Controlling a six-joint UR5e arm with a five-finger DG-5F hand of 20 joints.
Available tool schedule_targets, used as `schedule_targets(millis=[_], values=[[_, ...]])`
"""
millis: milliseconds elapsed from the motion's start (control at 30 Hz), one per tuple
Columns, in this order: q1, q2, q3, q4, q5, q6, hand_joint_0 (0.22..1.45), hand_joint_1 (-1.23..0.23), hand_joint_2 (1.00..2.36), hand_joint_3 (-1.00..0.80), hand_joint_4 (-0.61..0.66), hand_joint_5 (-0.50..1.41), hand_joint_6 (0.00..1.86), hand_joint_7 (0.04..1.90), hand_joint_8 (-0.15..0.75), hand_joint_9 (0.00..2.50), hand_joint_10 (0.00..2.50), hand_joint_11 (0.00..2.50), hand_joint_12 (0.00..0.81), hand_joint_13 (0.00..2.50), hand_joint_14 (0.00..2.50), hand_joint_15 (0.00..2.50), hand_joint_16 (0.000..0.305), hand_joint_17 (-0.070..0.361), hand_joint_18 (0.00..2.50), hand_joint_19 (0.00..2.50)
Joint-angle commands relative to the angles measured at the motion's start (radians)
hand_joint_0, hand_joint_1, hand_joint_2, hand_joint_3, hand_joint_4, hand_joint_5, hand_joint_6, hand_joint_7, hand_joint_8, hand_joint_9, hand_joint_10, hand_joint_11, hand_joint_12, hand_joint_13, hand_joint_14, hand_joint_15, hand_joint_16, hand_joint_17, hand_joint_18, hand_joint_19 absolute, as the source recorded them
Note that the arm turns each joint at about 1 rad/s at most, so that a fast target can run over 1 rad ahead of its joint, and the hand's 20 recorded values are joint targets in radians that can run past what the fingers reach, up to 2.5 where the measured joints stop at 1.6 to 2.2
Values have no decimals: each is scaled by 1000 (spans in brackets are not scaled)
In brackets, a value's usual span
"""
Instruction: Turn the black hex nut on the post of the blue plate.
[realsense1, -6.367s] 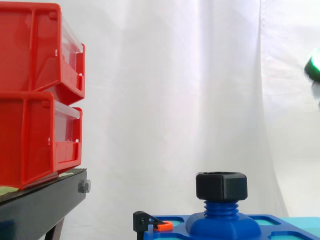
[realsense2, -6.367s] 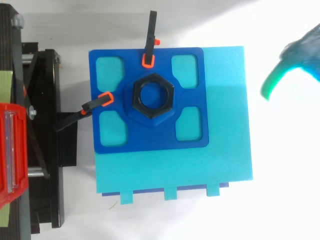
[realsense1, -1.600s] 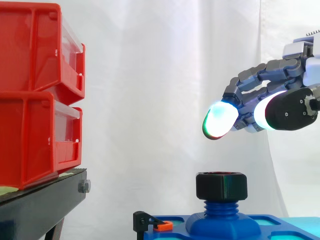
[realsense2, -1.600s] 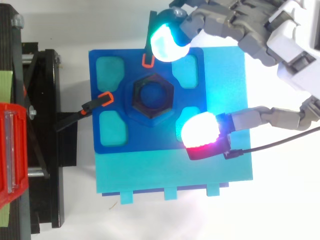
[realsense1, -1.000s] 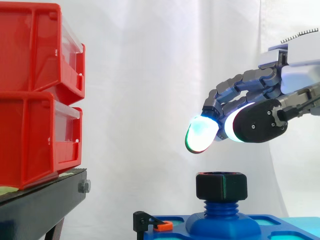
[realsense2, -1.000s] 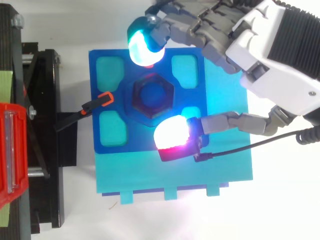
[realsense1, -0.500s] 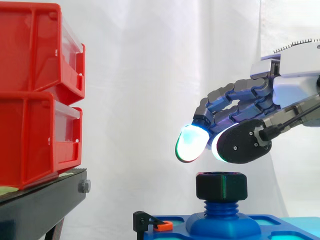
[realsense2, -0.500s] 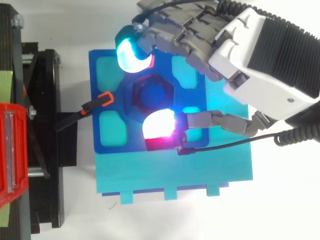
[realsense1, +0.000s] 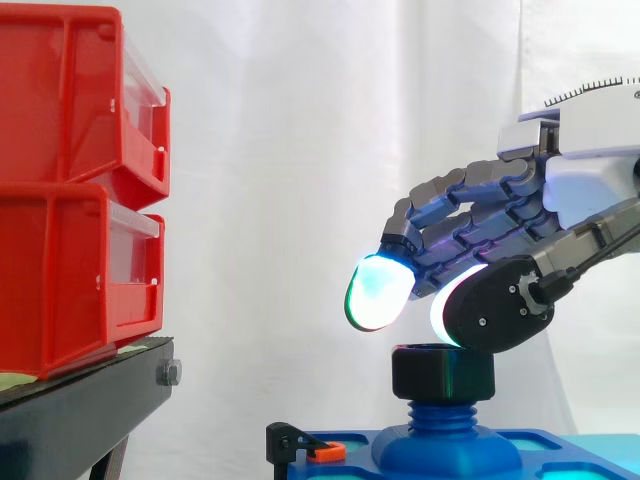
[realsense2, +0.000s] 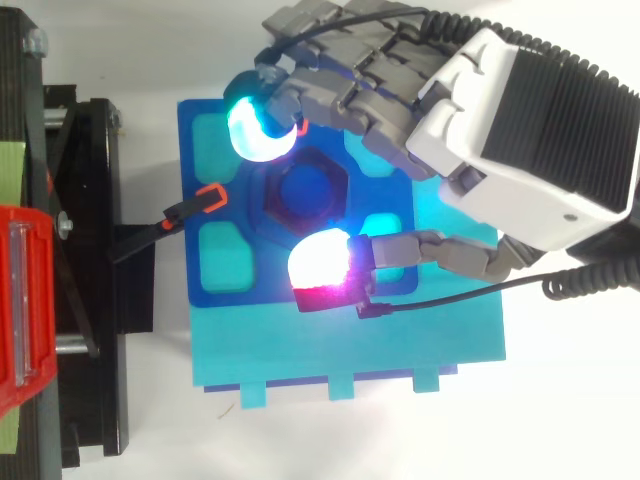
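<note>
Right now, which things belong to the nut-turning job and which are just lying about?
Job: hand, black hex nut, post, blue plate.
Lying about: red bins, black stand, orange-tipped clamps, teal block.

matt black plastic nut (realsense1: 442, 372), smooth blue plate (realsense2: 230, 295), glossy red bins (realsense1: 60, 190)

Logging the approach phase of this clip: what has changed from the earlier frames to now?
The robot hand came in from the right and moved left and down. Its glowing pads now flank the black hex nut from just above, open and not closed on it. The nut, the blue plate, the clamps and the red bins stayed as they were.
</note>
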Motion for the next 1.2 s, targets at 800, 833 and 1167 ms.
schedule_targets(millis=[800, 833, 1167], values=[[-5, 1, -1, -16, -22, -3, 287, -561, 1000, -500, 239, -240, 503, 866, 278, 184, 0, 10, 436, 250, 2, 59, 70, 158, 310, 215], [-7, 0, -1, -18, -22, -3, 282, -521, 1000, -500, 239, -238, 503, 853, 277, 175, 1, 0, 439, 240, 2, 56, 71, 159, 295, 209], [-10, 0, -1, -21, -30, -3, 316, -140, 1000, -500, 223, -189, 502, 787, 256, 166, 0, 0, 423, 178, 1, 37, 68, 153, 173, 250]])
